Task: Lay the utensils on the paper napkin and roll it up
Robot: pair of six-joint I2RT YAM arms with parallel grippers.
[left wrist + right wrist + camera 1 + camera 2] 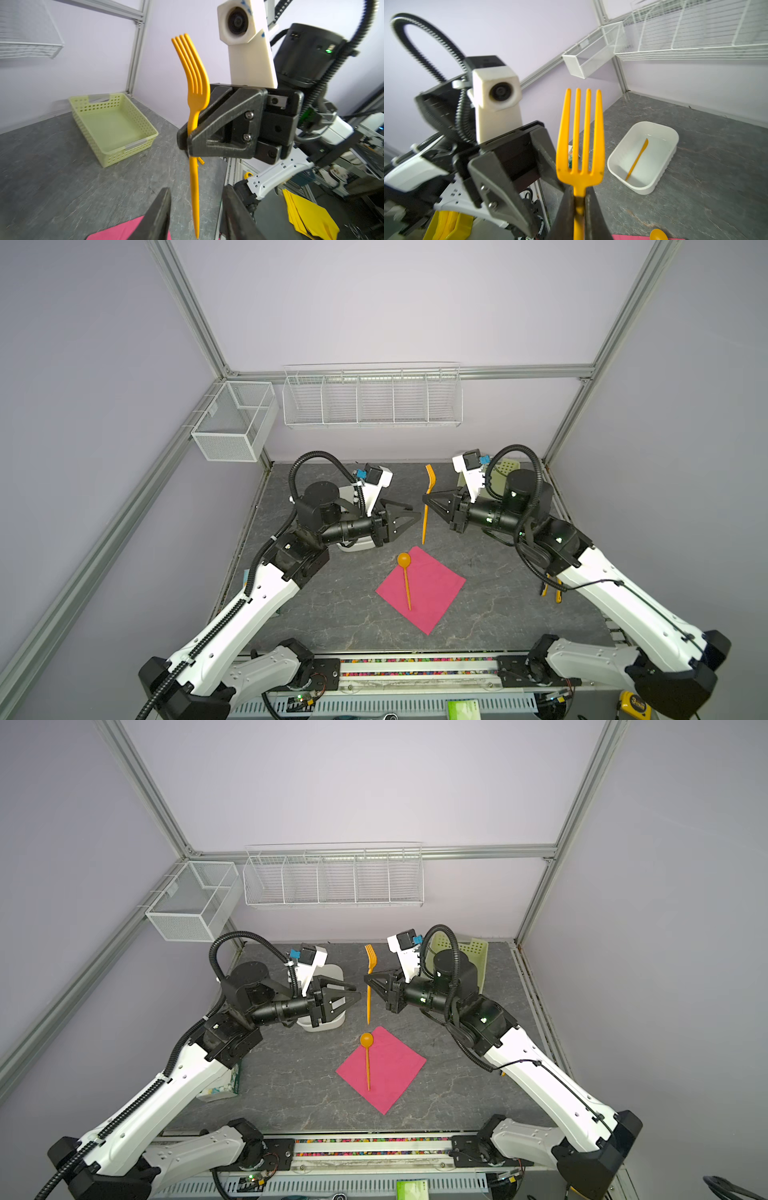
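Lilac walls and an aluminium frame are enclosing a grey marbled desk (332, 614). Above its middle, the right tool (426, 499) is pinching the orange fork (425, 522) at the neck, just under the tines, with both jaws pressed flat against the plastic. The fork is hanging clear of the desk, roughly upright, with the tines rising above the right tool and the handle running down below it.

The left tool (415, 512) is facing the right tool at close range with its jaws spread. In the left wrist view the fork handle is passing between the two fingers (160, 212) without touching either.

Below both tools, nearer the robot base, the paper napkin (432, 589) is lying flat on the desk as a diamond. The spoon (406, 580) is resting on the paper napkin, its bowl at the edge closest to the left tool. The knife (638, 158) is lying inside the white tub (660, 166), which is sitting beneath the left tool's wrist. A green basket (153, 135) is standing behind the right tool, beside the far wall.
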